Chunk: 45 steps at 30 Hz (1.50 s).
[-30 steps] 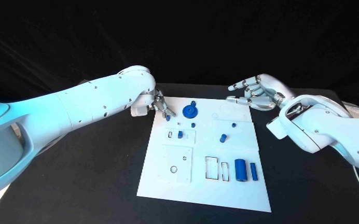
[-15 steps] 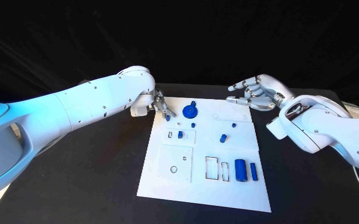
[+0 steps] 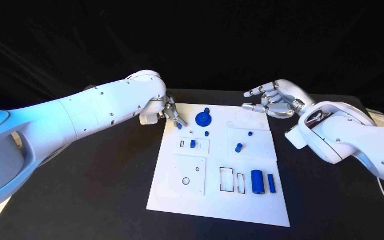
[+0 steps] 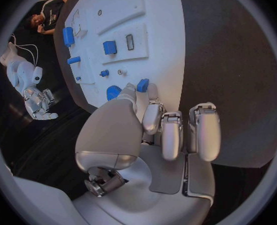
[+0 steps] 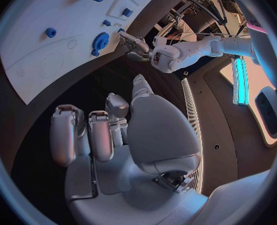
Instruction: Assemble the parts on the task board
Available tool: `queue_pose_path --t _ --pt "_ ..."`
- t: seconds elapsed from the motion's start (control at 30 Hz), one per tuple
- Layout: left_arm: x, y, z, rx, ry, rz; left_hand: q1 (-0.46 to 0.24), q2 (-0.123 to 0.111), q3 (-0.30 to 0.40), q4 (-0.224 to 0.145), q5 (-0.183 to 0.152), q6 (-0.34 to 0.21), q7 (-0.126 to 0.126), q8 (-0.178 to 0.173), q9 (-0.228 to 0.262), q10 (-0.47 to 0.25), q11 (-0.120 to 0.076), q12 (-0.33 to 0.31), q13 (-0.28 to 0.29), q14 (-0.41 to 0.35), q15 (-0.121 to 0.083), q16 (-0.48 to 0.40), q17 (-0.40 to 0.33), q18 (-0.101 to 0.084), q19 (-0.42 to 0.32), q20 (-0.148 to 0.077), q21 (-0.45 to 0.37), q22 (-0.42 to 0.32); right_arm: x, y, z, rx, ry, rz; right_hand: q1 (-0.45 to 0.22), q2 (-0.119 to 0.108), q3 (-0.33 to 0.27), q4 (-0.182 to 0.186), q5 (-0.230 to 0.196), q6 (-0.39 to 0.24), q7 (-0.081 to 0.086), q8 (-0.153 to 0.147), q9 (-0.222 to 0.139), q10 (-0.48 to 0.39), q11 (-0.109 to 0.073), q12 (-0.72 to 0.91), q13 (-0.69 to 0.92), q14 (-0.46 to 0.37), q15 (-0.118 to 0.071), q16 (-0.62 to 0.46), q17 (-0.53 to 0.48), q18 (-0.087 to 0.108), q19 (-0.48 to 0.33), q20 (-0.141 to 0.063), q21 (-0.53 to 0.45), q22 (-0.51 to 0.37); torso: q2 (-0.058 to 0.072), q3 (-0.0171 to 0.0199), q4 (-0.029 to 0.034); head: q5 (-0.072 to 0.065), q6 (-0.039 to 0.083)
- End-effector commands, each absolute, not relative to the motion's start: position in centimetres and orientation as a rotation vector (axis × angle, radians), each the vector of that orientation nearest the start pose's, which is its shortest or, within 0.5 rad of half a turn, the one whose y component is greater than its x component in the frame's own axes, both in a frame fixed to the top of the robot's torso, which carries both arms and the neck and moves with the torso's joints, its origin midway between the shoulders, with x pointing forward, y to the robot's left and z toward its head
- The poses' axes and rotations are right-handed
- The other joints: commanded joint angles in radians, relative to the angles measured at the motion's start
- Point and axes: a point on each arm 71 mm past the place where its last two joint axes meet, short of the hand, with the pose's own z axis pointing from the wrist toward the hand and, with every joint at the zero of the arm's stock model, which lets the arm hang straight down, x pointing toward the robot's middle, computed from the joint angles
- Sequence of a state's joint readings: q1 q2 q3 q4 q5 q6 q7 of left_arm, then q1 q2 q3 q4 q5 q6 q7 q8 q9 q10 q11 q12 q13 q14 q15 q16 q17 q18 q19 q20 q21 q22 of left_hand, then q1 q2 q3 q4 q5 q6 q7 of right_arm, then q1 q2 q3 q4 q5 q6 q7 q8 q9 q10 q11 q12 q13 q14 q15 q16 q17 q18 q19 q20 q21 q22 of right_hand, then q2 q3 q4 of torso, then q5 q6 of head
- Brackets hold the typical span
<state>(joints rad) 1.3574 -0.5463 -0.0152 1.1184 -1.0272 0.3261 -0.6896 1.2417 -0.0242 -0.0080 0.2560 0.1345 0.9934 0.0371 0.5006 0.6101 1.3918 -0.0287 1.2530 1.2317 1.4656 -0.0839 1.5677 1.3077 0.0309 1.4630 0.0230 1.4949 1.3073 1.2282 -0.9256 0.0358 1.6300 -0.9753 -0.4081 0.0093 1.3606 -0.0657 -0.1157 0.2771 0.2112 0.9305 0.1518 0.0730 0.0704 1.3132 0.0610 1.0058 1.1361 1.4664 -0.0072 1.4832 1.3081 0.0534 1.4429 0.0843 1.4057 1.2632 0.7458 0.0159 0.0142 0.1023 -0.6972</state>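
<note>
The board (image 3: 216, 195) lies mid-frame on the black bench (image 3: 96, 195) in the head view, and by the look of it the assembly is only partly done. A round blue gear (image 3: 204, 119) sits near the board's upper left, a small peg (image 3: 250, 134) and a short slanted piece (image 3: 238, 148) stand to the right of centre, and a tiny block (image 3: 193, 144) sits in the left-hand raised panel. At lower right a cylinder (image 3: 257, 181) and a slim bar (image 3: 271, 183) lie beside two outlined rectangular slots that look unfilled; the circle marks at upper right and the holes in the lower-left panel also appear open. So several parts seem still to be placed, though which seated pieces are final I cannot tell. The left robot hand (image 3: 170, 113) is at the board's upper left corner, fingertips down next to a small blue piece (image 4: 142, 85) at the board edge; the left wrist view shows fingers drawn together near it, but whether they pinch it I cannot tell. The right robot hand (image 3: 273, 100) hovers above the board's upper right corner, fingers loosely curled and apart, holding nothing. No brand, label or legible writing shows on the board or parts.
</note>
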Motion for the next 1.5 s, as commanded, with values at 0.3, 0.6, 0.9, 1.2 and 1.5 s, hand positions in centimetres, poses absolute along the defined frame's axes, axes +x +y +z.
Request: queue_pose_path --t 0.3,0.6,0.9,1.2,1.5 --pt "56.6 18.7 -16.6 -0.291 2.329 -0.226 0.147 0.07 0.169 -0.058 0.005 -0.028 0.005 -0.033 -0.024 -0.01 -0.002 -0.013 -0.014 0.105 -0.007 0.003 0.263 0.001 0.056 -0.007 -0.015 0.133 48.0 -21.2 -13.2 0.26 1.57 0.987 -0.007 0.007 -0.005 0.001 0.005 0.009 0.0 -0.002 -0.001 -0.005 0.002 -0.001 -0.001 0.074 -0.008 -0.005 0.137 0.012 -0.006 0.003 -0.004 -0.001 0.0 0.0005 -0.0005 0.001 -0.002" --pt "56.6 18.7 -16.5 -0.321 2.309 -0.275 0.128 -0.019 0.471 -0.098 0.006 -0.04 0.013 -0.015 -0.012 -0.009 0.003 -0.022 -0.02 0.105 0.005 0.003 0.263 0.002 0.055 0.001 -0.021 0.128 48.0 -21.2 -13.2 0.258 1.574 0.988 -0.001 0.011 -0.004 -0.003 0.008 0.009 0.0 -0.002 -0.001 -0.005 0.001 -0.001 -0.001 0.074 -0.008 -0.005 0.137 0.012 -0.006 0.003 -0.005 -0.001 -0.001 0.0011 0.0 0.003 0.0" --pt "55.5 18.8 -16.0 -0.351 2.254 -0.343 0.046 -0.085 0.643 -0.144 0.011 -0.046 0.012 0.025 0.018 0.0 0.004 -0.015 -0.015 0.105 0.001 0.003 0.263 0.002 0.056 0.0 -0.022 0.13 48.0 -21.2 -13.2 0.259 1.574 0.985 0.002 0.014 -0.005 -0.005 0.014 0.01 0.0 -0.002 -0.001 -0.005 0.001 -0.001 -0.003 0.075 -0.009 -0.005 0.137 0.013 -0.006 0.003 -0.005 -0.002 -0.003 0.0019 0.001 0.007 0.003" --pt "52.8 19.1 -15.8 -0.387 2.211 -0.404 0.021 -0.103 0.679 -0.161 0.011 -0.043 0.007 0.046 0.031 0.006 0.0 -0.012 -0.013 0.105 -0.002 0.003 0.263 0.001 0.059 -0.002 -0.018 0.136 48.0 -21.3 -13.3 0.266 1.577 0.986 0.002 0.014 -0.005 -0.005 0.014 0.01 0.0 -0.002 -0.001 -0.005 0.001 -0.001 -0.003 0.075 -0.009 -0.005 0.137 0.013 -0.006 0.003 -0.005 -0.002 -0.002 0.0021 0.0009 0.011 0.001" --pt "50.1 19.3 -17.0 -0.384 2.216 -0.417 0.006 -0.118 0.694 -0.171 0.009 -0.041 0.003 0.06 0.04 0.004 -0.004 -0.025 -0.03 0.105 -0.004 0.003 0.263 -0.001 0.062 -0.005 -0.012 0.144 48.0 -21.3 -13.4 0.268 1.579 0.985 0.002 0.014 -0.005 -0.005 0.014 0.01 0.0 -0.002 -0.001 -0.005 0.001 -0.001 -0.003 0.075 -0.009 -0.005 0.137 0.013 -0.006 0.003 -0.005 -0.002 -0.002 0.0008 0.0025 0.014 -0.001"
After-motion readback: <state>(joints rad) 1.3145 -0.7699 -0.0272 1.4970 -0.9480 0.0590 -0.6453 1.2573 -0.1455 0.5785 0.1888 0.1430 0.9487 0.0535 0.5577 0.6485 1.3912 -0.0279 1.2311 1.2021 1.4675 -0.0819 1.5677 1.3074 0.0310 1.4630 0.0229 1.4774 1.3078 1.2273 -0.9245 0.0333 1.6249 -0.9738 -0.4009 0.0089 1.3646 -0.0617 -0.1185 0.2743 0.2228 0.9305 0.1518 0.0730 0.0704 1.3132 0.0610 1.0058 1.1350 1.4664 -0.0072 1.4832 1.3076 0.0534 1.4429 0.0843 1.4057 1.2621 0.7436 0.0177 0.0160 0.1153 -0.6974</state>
